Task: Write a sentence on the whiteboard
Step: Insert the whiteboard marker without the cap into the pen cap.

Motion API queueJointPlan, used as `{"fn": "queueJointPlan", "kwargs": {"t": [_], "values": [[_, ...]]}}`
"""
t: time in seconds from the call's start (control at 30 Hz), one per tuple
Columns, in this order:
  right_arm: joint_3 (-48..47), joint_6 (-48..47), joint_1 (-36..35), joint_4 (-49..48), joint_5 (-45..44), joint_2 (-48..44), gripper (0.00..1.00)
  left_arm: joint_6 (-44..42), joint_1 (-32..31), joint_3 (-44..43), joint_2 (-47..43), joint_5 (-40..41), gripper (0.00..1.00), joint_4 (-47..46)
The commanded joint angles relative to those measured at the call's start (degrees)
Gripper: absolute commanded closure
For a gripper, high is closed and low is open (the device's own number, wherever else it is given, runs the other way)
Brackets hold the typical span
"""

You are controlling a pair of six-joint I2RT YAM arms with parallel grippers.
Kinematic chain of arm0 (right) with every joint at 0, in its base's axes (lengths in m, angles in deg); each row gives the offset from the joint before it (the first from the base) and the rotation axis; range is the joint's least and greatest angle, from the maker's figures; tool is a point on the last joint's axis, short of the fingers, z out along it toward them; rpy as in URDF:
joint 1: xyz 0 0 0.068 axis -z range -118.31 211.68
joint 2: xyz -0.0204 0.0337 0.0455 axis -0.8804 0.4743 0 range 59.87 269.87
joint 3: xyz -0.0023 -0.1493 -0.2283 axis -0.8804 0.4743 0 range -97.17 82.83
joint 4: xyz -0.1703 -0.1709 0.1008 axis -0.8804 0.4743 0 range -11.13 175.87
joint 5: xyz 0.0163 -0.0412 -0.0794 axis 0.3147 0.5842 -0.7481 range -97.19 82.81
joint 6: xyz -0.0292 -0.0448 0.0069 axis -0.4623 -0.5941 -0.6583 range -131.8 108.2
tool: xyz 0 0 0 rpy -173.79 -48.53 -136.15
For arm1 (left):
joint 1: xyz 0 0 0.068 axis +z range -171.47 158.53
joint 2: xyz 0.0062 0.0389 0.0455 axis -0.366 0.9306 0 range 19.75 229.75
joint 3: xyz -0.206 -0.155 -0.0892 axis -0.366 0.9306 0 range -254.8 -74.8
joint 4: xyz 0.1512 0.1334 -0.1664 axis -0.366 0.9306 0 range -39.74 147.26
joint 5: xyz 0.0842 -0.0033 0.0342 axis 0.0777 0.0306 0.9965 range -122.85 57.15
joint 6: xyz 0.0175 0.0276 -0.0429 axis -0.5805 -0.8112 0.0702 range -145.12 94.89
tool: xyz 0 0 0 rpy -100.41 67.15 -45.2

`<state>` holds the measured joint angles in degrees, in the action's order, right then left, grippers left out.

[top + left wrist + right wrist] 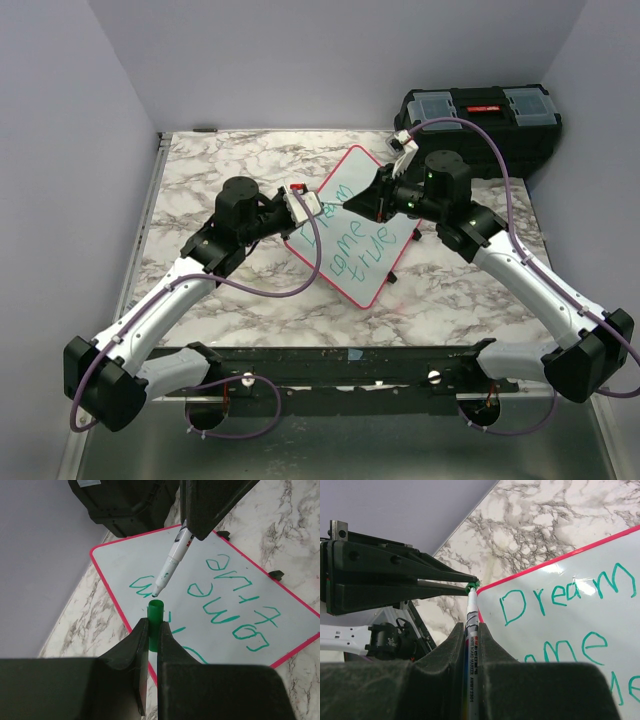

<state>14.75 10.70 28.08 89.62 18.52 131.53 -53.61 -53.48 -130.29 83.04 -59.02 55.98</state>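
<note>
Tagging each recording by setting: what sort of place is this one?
Probably a robot test cell rather than a home or workshop: a marble-patterned tabletop boxed in by plain lilac walls, with a black toolbox parked at its far right corner.

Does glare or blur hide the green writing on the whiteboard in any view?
Top external: even light, the sentence small but legible on the whiteboard. Left wrist: writing sharp; left gripper, shut on the green cap, is dark and soft. Right wrist: pale glare patches over "Dream", letters readable; right gripper, shut on the marker, underexposed.
</note>
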Motion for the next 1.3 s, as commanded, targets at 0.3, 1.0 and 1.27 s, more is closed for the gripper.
{"fn": "queueJointPlan", "kwargs": {"t": [0.3, 1.0, 1.27], "values": [[1.2, 0.4, -0.3, -1.5, 0.1, -0.3, 0.99, 0.7, -0.5, -1.8, 1.0, -0.4, 1.00, -0.4], [2.3, 0.7, -0.3, -1.6, 1.8, 1.1, 0.99, -0.9, -1.3, -2.8, 1.8, -2.0, 1.00, 0.3], [0.7, -2.3, -0.3, 2.1, 3.0, 3.0, 0.99, -3.6, -2.2, -3.8, 2.3, -2.4, 1.00, 2.3]]}}
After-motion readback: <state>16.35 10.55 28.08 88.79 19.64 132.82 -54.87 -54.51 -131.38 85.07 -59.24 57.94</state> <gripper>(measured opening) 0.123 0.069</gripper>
